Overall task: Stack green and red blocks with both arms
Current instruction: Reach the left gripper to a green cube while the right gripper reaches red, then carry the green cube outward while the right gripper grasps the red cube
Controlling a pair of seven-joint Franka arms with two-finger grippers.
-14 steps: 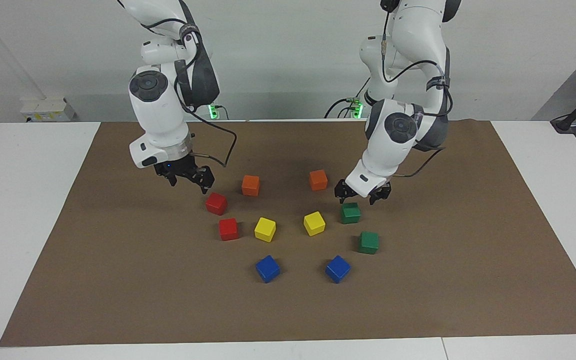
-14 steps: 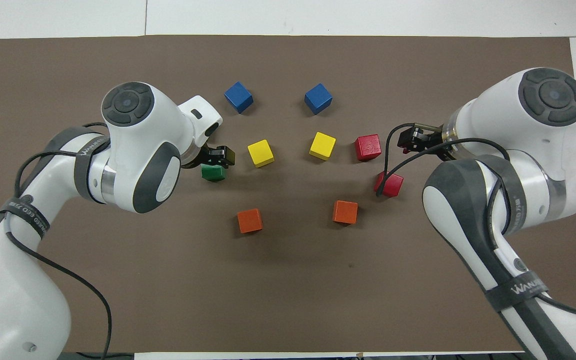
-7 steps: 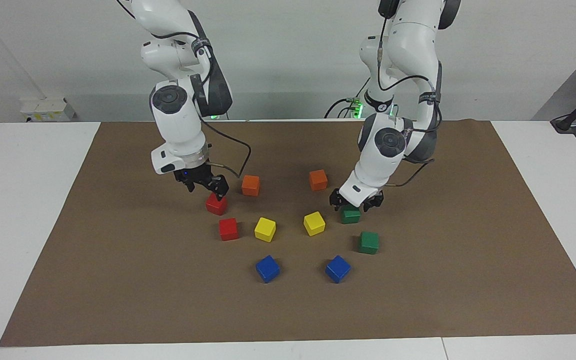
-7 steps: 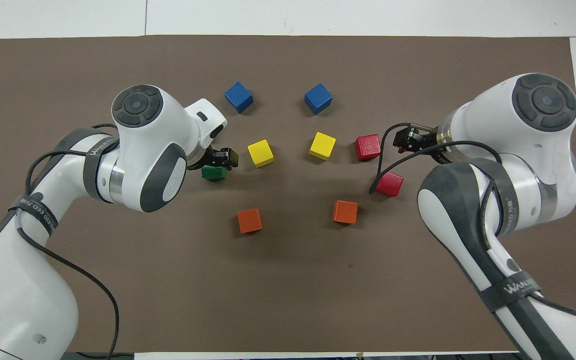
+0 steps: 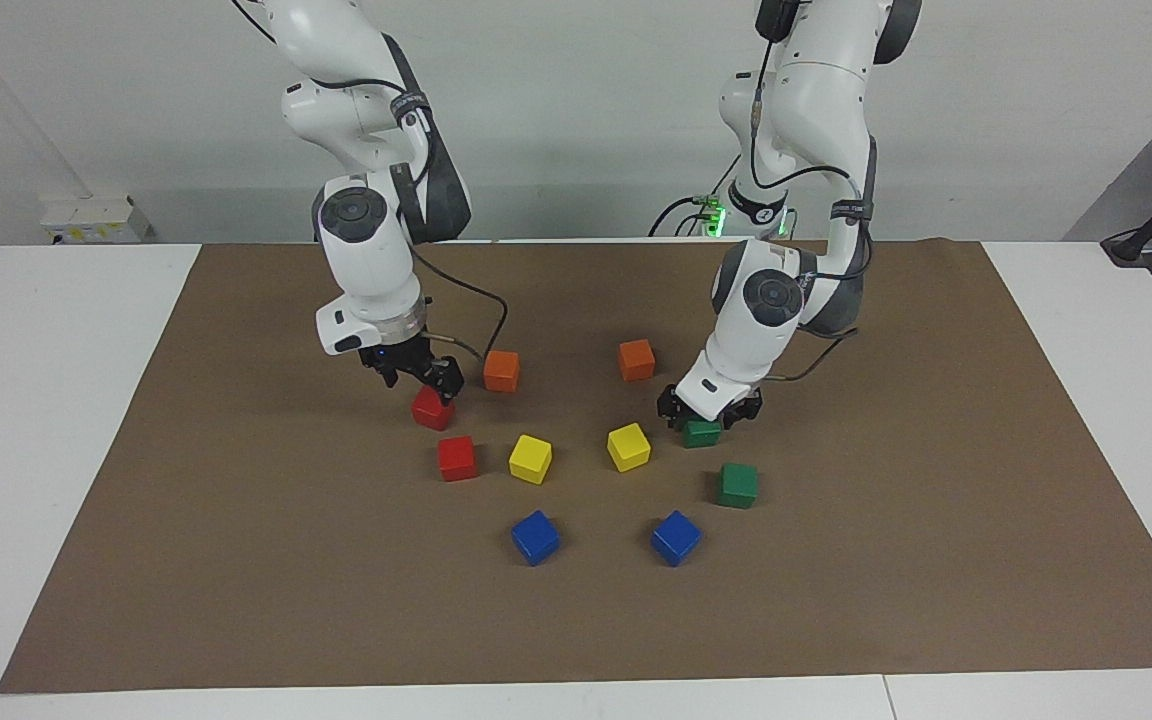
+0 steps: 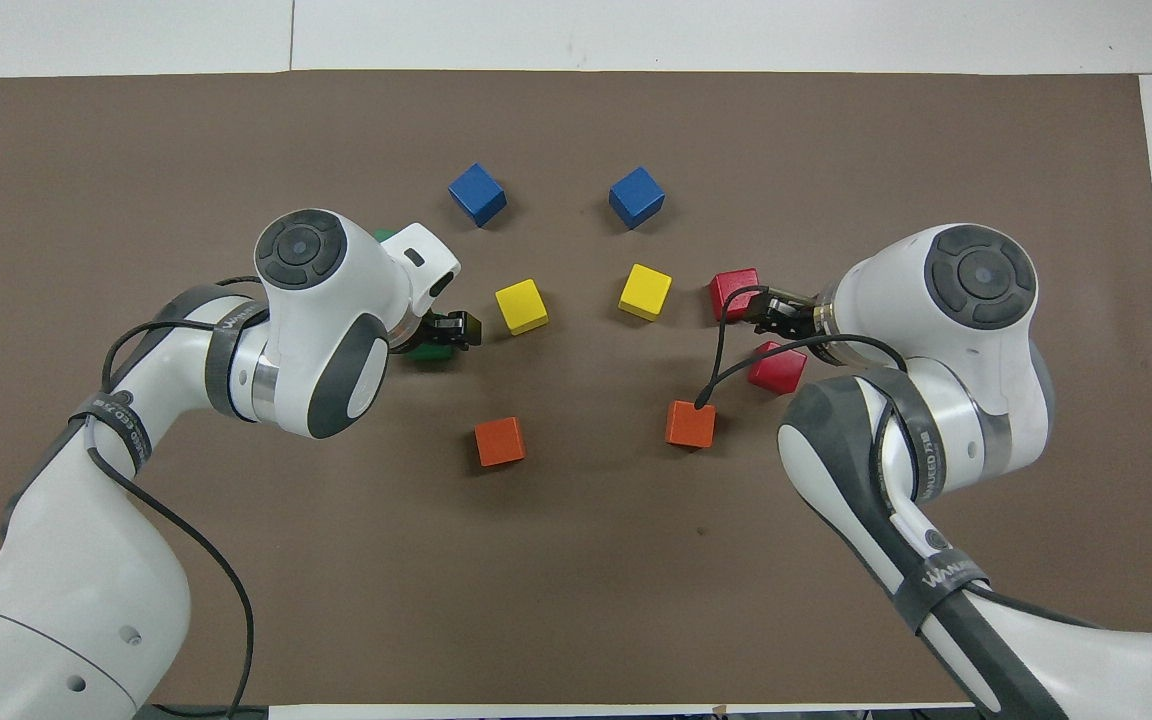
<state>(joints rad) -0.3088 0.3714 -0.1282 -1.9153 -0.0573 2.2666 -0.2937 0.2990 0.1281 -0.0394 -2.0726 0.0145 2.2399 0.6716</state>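
Two red blocks lie on the brown mat toward the right arm's end: one nearer the robots (image 5: 432, 408) (image 6: 778, 367) and one farther (image 5: 457, 458) (image 6: 736, 293). My right gripper (image 5: 419, 379) (image 6: 771, 312) hangs open just above the nearer one. Toward the left arm's end lie two green blocks (image 5: 702, 433) (image 5: 737, 484). My left gripper (image 5: 707, 408) (image 6: 444, 334) is open and low over the nearer green block (image 6: 428, 351), with a finger on either side of its top. From overhead the left wrist hides most of the farther green block (image 6: 383, 236).
Two orange cubes (image 5: 501, 371) (image 5: 637, 359) sit nearest the robots, close beside each gripper. Two yellow cubes (image 5: 530, 459) (image 5: 629, 446) lie between the red and green pairs. Two blue cubes (image 5: 535, 537) (image 5: 676, 537) lie farthest out. The mat (image 5: 236, 560) has white table around it.
Both arms have come down. The right gripper moved toward the middle and now hangs over the nearer red block. The left gripper sank onto the nearer green block.
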